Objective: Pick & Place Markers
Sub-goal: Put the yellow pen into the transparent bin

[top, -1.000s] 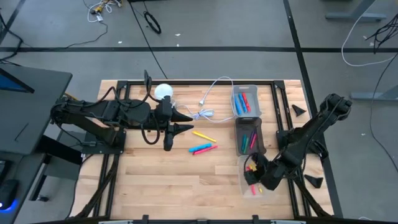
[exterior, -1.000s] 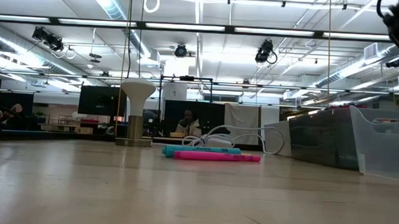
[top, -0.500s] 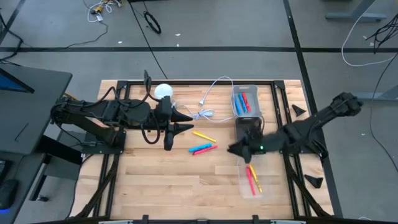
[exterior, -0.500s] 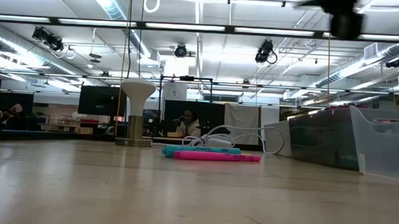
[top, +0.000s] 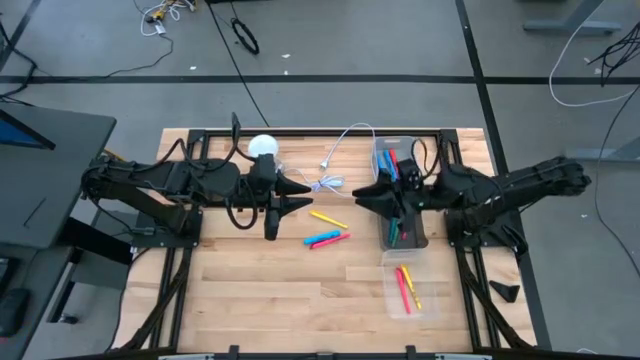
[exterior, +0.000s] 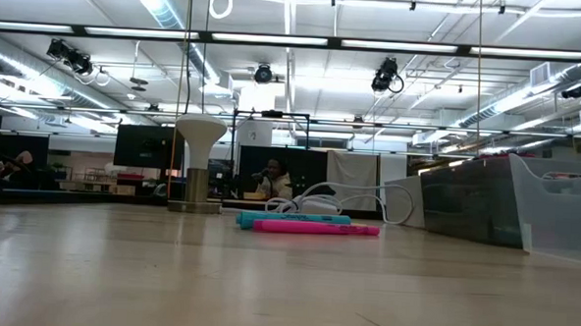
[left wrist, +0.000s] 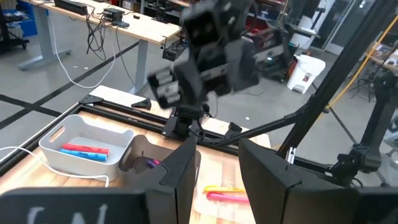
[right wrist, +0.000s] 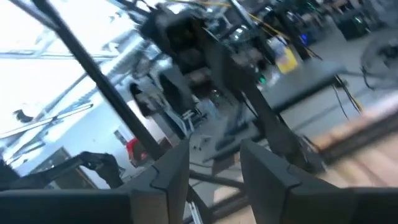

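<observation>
Two dark arms reach over the wooden table (top: 260, 290). The left arm lies across the table's left half, its left gripper (top: 292, 195) near the white cable (top: 335, 160), fingers (left wrist: 180, 171) apart and holding nothing. The right arm stretches in from the right, right gripper (top: 368, 197) raised over the bins, fingers (right wrist: 168, 171) apart, empty. Three bins stand in a column on the right side: a light grey bin (top: 395, 160) at the far end holding red and blue markers (top: 392, 163), a dark bin (top: 403, 228) in the middle with markers inside, and a clear bin (top: 410, 292) nearest, holding red and yellow ones. Loose markers lie mid-table between the grippers: a yellow marker (top: 328, 218), then a blue marker (top: 322, 238) and a pink marker (top: 330, 241) side by side, touching.
</observation>
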